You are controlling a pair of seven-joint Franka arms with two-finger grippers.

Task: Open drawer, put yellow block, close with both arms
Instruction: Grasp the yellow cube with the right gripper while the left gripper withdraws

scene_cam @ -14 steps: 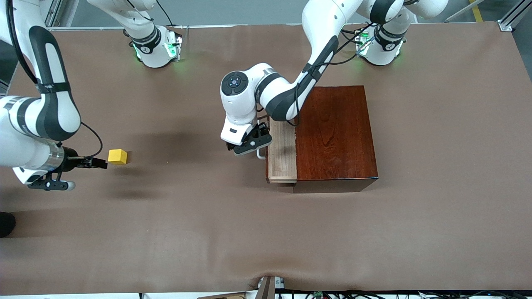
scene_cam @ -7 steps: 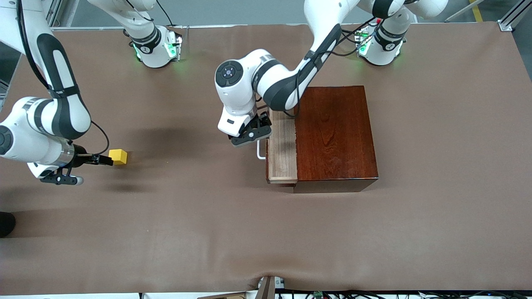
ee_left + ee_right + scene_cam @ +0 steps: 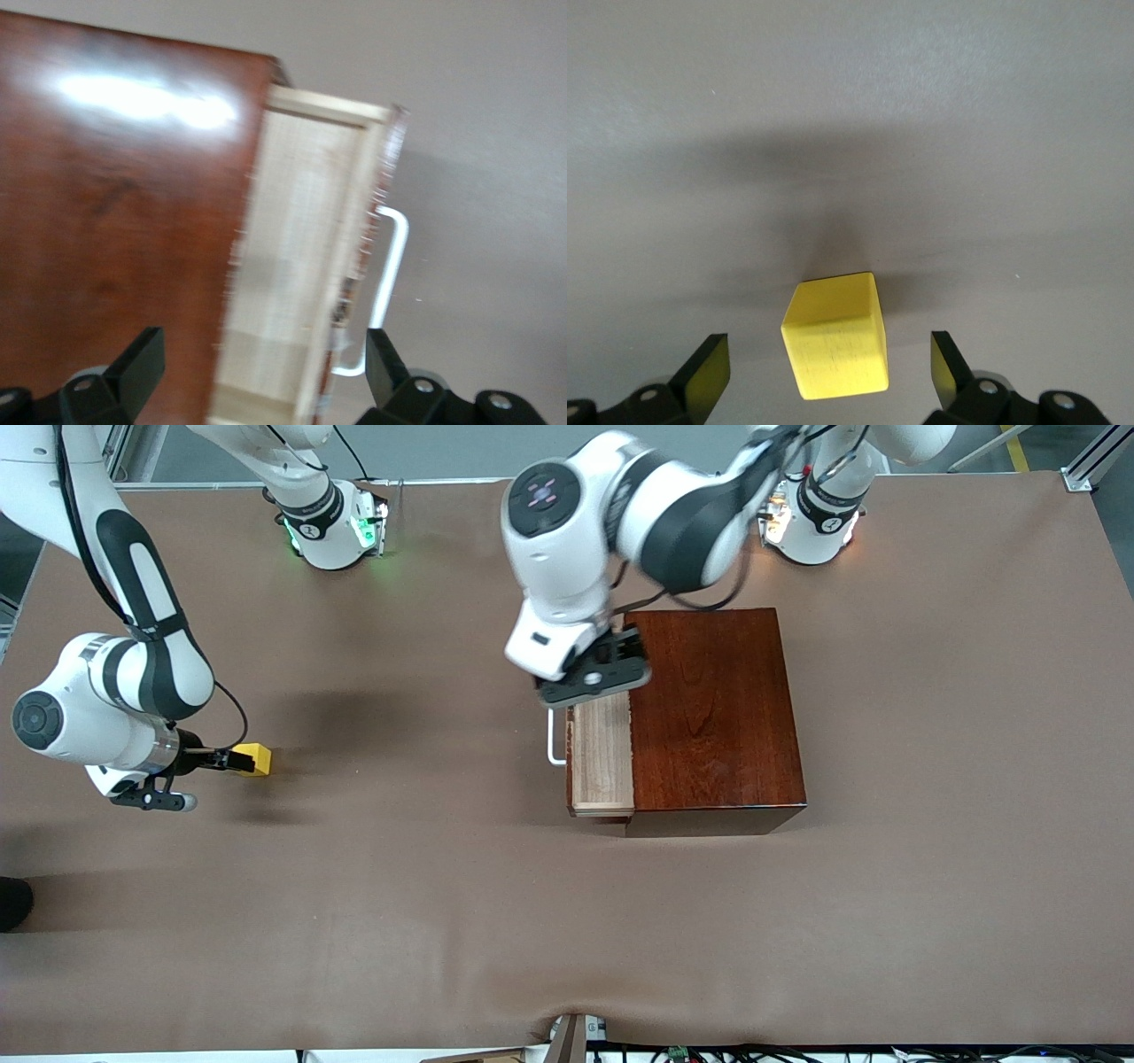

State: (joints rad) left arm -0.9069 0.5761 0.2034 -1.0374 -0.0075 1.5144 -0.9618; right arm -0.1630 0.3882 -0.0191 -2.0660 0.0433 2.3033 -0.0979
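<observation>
The yellow block sits on the brown table toward the right arm's end. My right gripper is just above the block, open, still coming down to it and not touching. In the right wrist view the yellow block lies between the fingertips of the right gripper. The drawer stands partly pulled out of the dark reddish-brown box, with its white handle free. My left gripper hangs open above the drawer and box edge. From the left wrist, the left gripper spans the drawer and handle.
Two round white arm bases stand along the table edge farthest from the front camera. Cables and a bracket sit at the nearest edge. A dark object pokes in at the right arm's end.
The left gripper has risen and swung over the box edge. The right gripper has come down toward the block, its fingers still above it. The drawer has not moved.
</observation>
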